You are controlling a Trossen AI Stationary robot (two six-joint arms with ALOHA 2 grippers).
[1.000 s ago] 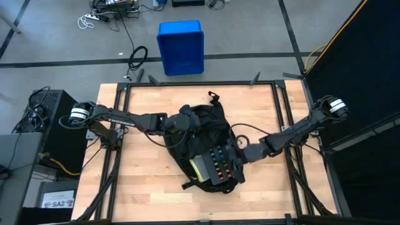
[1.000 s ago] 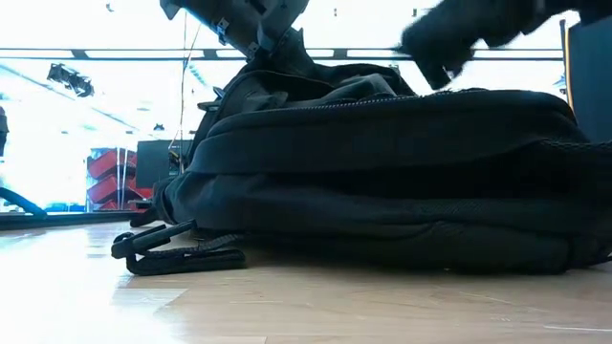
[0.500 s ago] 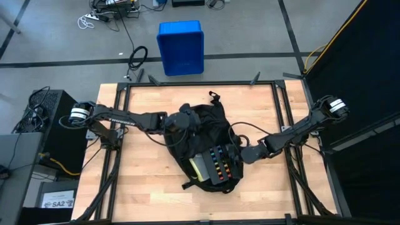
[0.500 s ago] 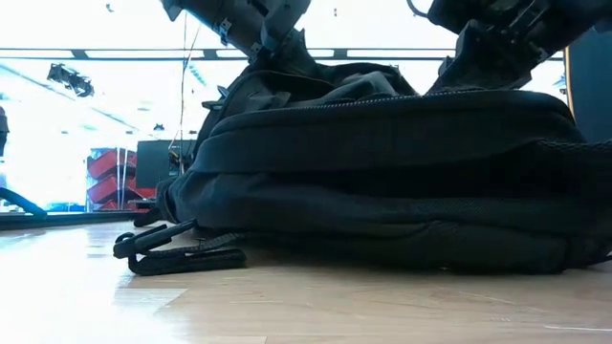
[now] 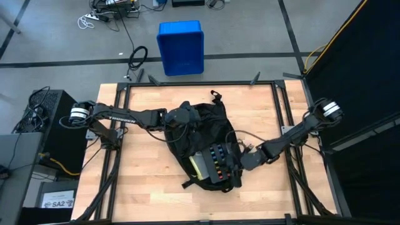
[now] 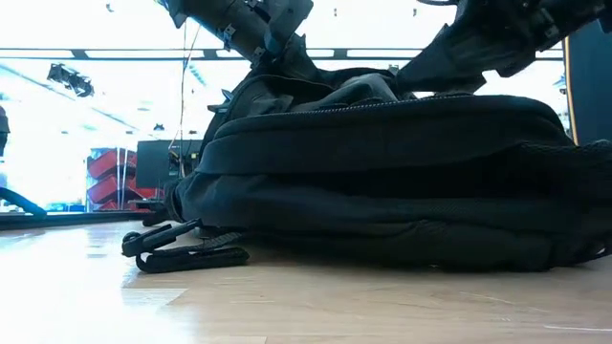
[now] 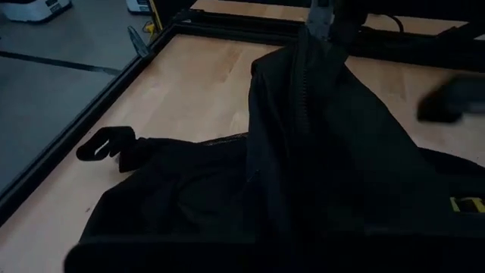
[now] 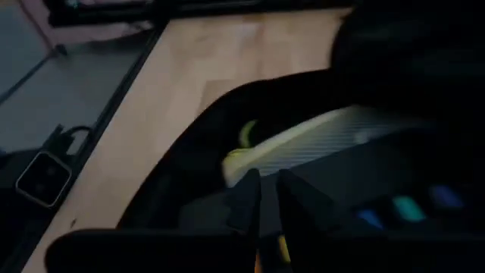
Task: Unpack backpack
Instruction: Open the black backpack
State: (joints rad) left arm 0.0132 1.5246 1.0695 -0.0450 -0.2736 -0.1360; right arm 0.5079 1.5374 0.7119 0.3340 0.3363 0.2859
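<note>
The black backpack (image 5: 203, 134) lies flat on the wooden table, its main compartment open. Inside show a pale yellow pad (image 5: 198, 167) and a dark case with coloured markers (image 5: 220, 164). My left gripper (image 5: 182, 117) is at the backpack's far left part, shut on the opened flap, which rises in a peak in the low view (image 6: 277, 62). My right gripper (image 5: 241, 161) reaches into the opening from the right, fingers close together (image 8: 269, 205), just before the marker case (image 8: 402, 205) and the pad (image 8: 303, 140). My left gripper pinches the flap's zip edge (image 7: 312, 49) between its two fingers, coming from above. The edge is lifted into a taut peak while the backpack's body stays on the table. My right gripper stands at the marker case's edge; I cannot tell whether it touches it.
A blue plastic bin (image 5: 180, 47) stands on the floor beyond the table's far edge. A loose strap with a buckle (image 6: 182, 250) trails on the table at the backpack's near side. Bare wood (image 5: 137, 187) lies left and right of the backpack. A black metal frame (image 5: 122, 100) edges the table.
My right gripper has moved toward the table's near edge and down into the backpack's opening, closer to the marker case. My left gripper has drawn the flap a little toward the table's far side, and the backpack has shifted slightly with it.
</note>
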